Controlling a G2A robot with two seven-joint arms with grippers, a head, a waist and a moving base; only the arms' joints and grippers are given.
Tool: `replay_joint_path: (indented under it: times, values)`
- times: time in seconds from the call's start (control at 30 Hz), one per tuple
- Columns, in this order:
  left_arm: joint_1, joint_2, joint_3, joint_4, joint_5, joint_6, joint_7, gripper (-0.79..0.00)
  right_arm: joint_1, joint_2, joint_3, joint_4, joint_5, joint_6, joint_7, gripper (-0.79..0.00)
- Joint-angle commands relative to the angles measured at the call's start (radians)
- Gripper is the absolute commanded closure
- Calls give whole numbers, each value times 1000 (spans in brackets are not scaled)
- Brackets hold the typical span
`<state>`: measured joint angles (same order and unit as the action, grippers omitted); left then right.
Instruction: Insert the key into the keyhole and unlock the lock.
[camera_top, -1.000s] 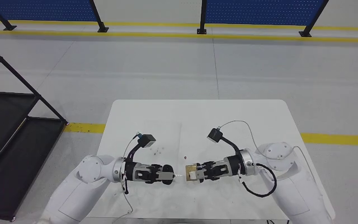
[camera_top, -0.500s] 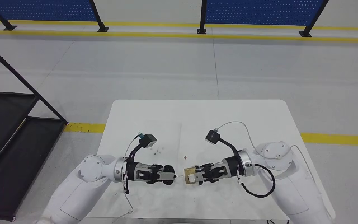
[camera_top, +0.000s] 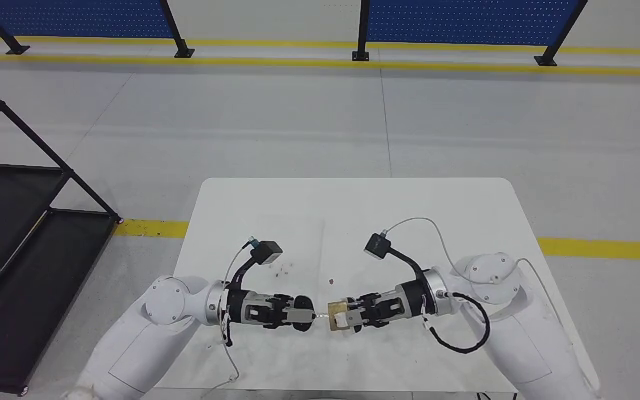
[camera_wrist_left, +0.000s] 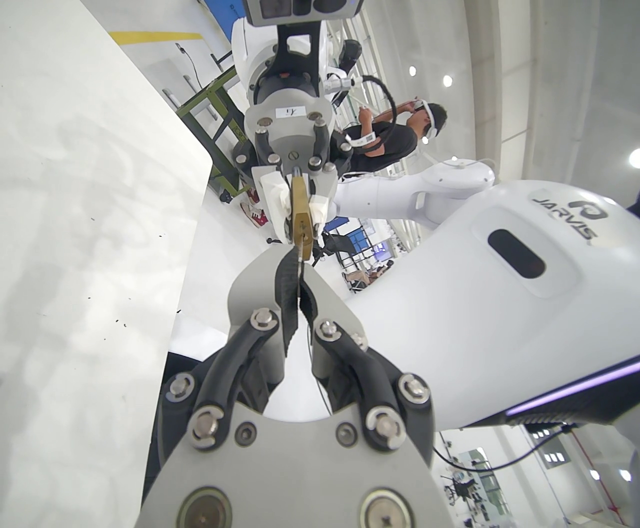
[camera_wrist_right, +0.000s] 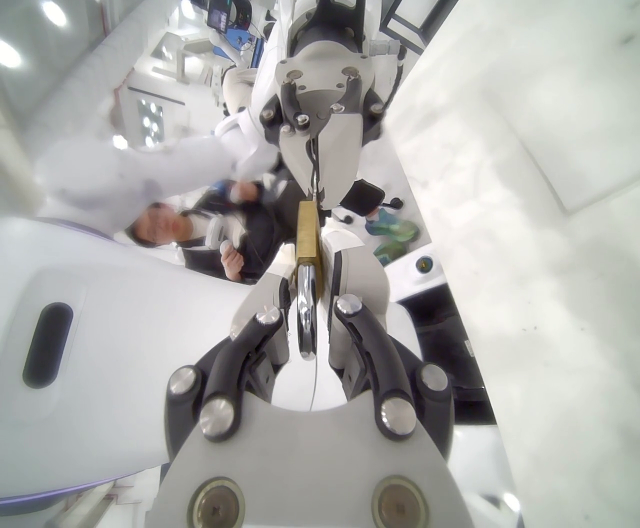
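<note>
1. The left end effector (camera_wrist_left: 298, 266) pinches the thin key (camera_top: 319, 320); the right end effector (camera_wrist_right: 307, 272) clamps the brass lock (camera_wrist_right: 306, 235).
2. They meet above the near edge of the table (camera_top: 400, 220).
3. Both look rigid, light and slippery, so pinch the key's head firmly.

Your cameras: one overhead, two wrist-mounted.
Your top view looked steeply down on the counter (camera_top: 400, 210) from above the arms; wrist cameras sat close behind the left claw (camera_wrist_left: 299, 266) and right claw (camera_wrist_right: 310, 262), facing each other, sharing the lock (camera_wrist_left: 301, 220).
</note>
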<state>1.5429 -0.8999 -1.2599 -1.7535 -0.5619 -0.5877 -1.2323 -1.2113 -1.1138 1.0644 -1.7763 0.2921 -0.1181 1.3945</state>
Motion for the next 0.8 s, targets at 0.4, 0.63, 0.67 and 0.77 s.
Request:
replay_joint_path:
  times: [0.4, 0.63, 0.67, 0.77]
  values:
    - [-5, 2, 10, 1, 4, -2, 2, 0, 8, 9, -18, 1, -2, 5, -28, 0]
    - [-9, 1, 14, 9, 4, -10, 12, 0, 4, 13, -21, -4, -5, 16, -67, 0]
    - [-10, 0, 15, 10, 5, -11, 15, 0, 3, 13, -21, -3, -4, 17, -75, 0]
    - [-12, -1, 18, 12, 9, -13, 23, 0, -2, 14, -22, -4, -8, 20, -99, 0]
